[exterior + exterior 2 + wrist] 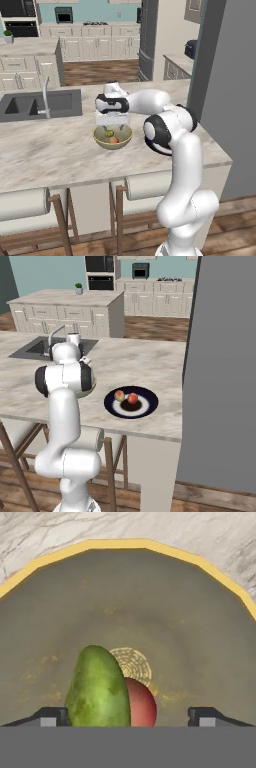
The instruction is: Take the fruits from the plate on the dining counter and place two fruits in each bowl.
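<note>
Above the tan-yellow bowl (pixel 113 138) on the dining counter (pixel 50 150): gripper (pixel 112 120) poised directly over the olive interior, jaws spread wide, with both fingertips (pixel 50 716) standing clear on either side of the contents and gripping nothing. Inside the bowl: green oblong fruit (pixel 97 689) leaning against a reddish fruit (pixel 141 704), the two touching near the patterned centre; judged to be that bowl's full share of two. Low, centred hand position consistent with a drop from close above, keeping the fruit from rolling out over the yellow rim. Further along the counter, well apart from the bowl: dark navy plate (pixel 145 408) bearing the two remaining reddish fruits (pixel 126 397), side by side near its middle, presumably destined for the second bowl. Sink (pixel 30 105) and faucet (pixel 46 97) set into the counter beyond the bowl, uninvolved.
</note>
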